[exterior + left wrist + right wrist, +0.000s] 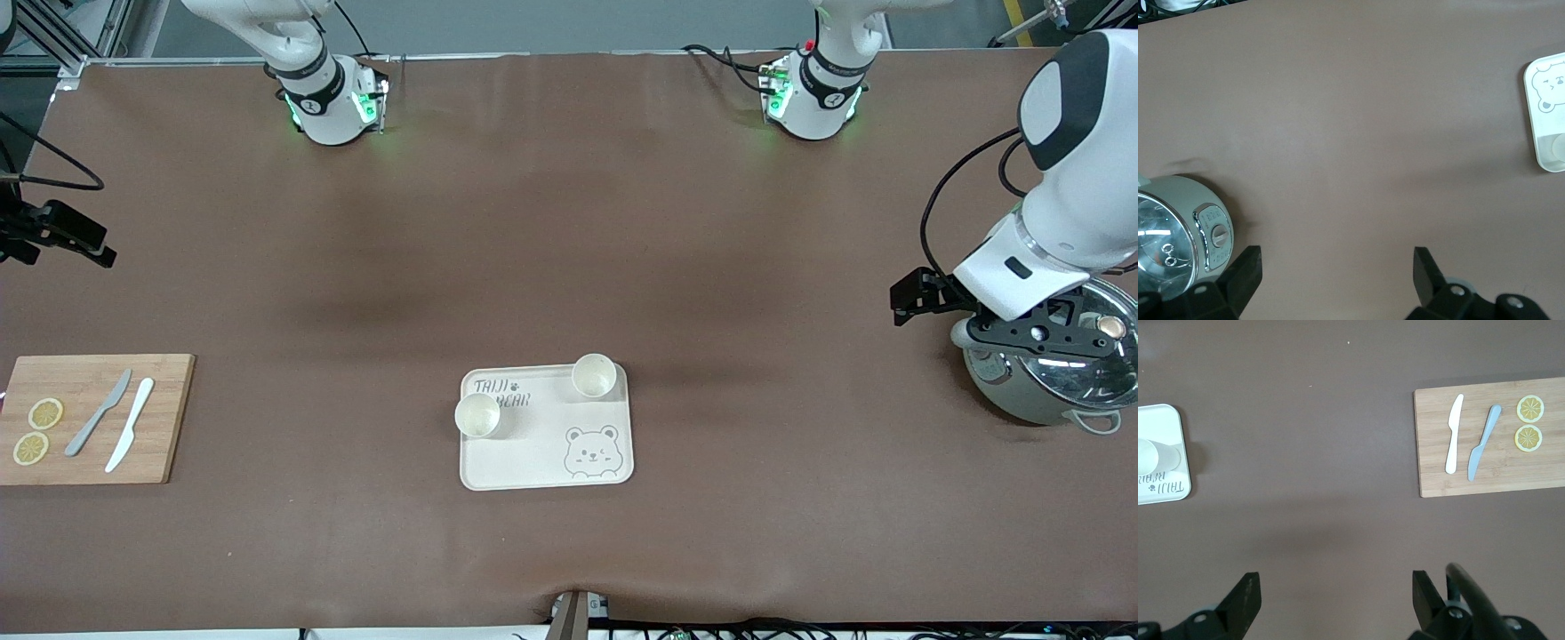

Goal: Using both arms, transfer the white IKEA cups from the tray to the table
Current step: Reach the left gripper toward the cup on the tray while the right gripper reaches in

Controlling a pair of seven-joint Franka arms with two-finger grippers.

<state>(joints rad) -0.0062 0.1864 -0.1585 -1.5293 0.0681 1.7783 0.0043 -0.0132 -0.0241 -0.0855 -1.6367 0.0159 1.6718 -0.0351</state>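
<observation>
Front view shows us the start of the task: both white cups stand on the tray (544, 462), which lies near the counter (569, 267) edge closest to the camera, about midway along it. One cup (594, 374) sits at the tray corner farthest from the camera, toward the left arm's end; the other cup (476, 415) sits on the tray edge toward the right arm's end. We see nothing inside either cup.

We find the left gripper (1337, 270) over bare counter beside a metal cooker pot (1053, 369) at the left arm's end, jaws wide and holding nothing. The right gripper (1335, 597) hangs over bare counter at the right arm's end, near a wooden cutting board (89, 418) carrying two knives and two lemon slices; its jaws are likewise wide and empty.

We judge the reach step has yet to begin. Each arm must travel to the tray, centre its jaws over the nearer cup, then descend
</observation>
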